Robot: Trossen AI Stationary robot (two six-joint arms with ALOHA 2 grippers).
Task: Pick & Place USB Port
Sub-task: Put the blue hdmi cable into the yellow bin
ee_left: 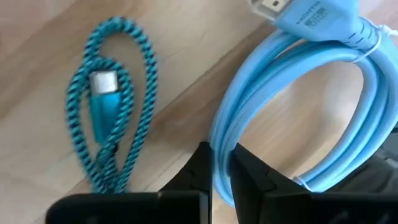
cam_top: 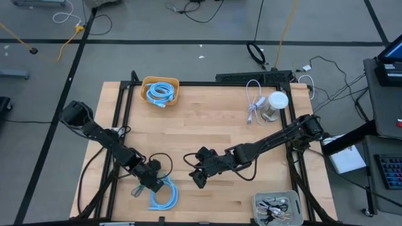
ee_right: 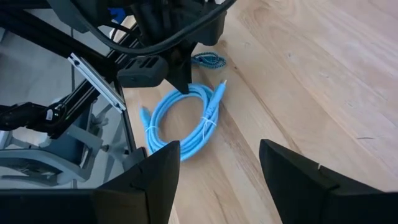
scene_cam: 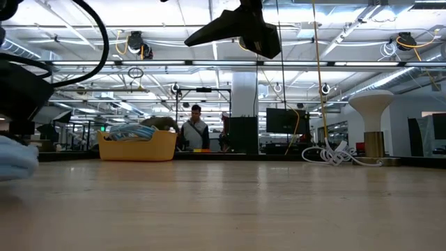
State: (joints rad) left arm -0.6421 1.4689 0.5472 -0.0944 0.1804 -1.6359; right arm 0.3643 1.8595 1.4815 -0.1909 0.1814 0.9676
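Observation:
A coiled light-blue cable (cam_top: 164,196) lies on the wooden table near its front left, tied with a white band, with a flat plug (ee_left: 298,15) at its end. Beside it lies a small teal braided cable (ee_left: 109,106) with a silver USB plug. My left gripper (cam_top: 154,181) is down at the coil's edge and shut on it; the right wrist view also shows this gripper (ee_right: 180,81) over the coil (ee_right: 180,121). My right gripper (cam_top: 200,177) hangs open above the table's middle, holding nothing. My left gripper pinches the bundled strands on one side of the light-blue coil (ee_left: 221,163) between its two fingers (ee_left: 199,177). The fingers slant down from above and lie across the strands. The coil rests flat on the table.
A yellow basket (cam_top: 161,91) with another blue cable stands at the far left. A white cable (cam_top: 254,103) and a white cylinder (cam_top: 275,105) sit at the far right. A grey tray (cam_top: 275,207) of small parts is at the near right. Bare wood lies between them.

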